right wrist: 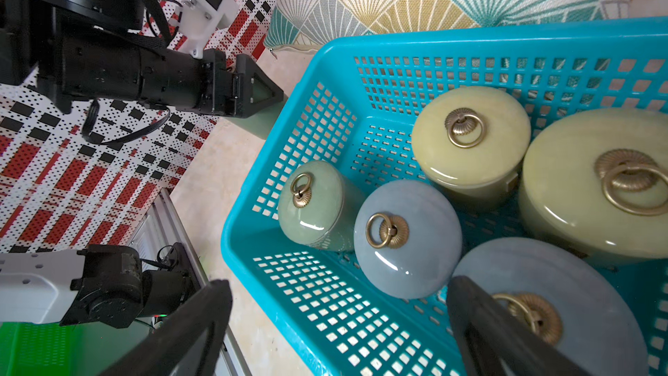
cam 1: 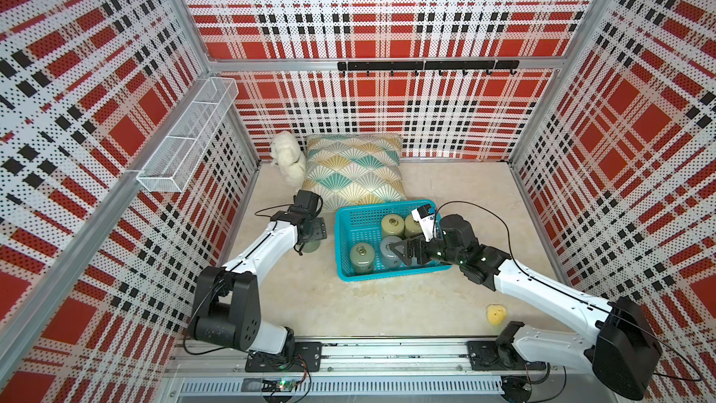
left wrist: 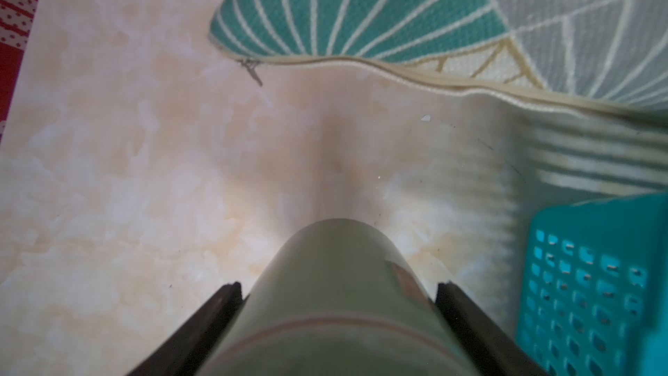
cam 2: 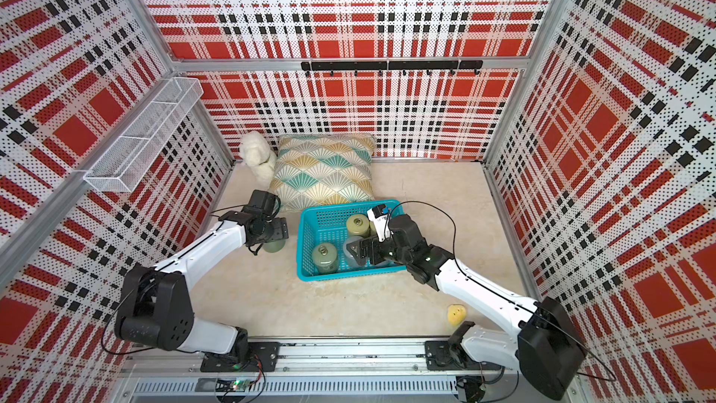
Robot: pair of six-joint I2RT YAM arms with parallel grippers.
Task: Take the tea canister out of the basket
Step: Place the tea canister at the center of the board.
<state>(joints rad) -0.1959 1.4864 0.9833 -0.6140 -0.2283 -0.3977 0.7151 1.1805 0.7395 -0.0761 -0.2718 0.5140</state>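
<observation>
Green tea canister (left wrist: 336, 265) is squeezed in the closed left pincer (left wrist: 338, 285), out of the blue basket (right wrist: 470, 37) and just beside it, over the desk (left wrist: 144, 175). Five other canisters (right wrist: 406, 236) stand inside the basket. Right pincer (right wrist: 339, 283) hangs wide open above them.

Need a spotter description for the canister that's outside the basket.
Find the blue basket mid-floor, by the cushion. Beside it, on the robot's left, the left hand grips a dull green canister. It is the only canister outside the basket; the others stand inside.
</observation>
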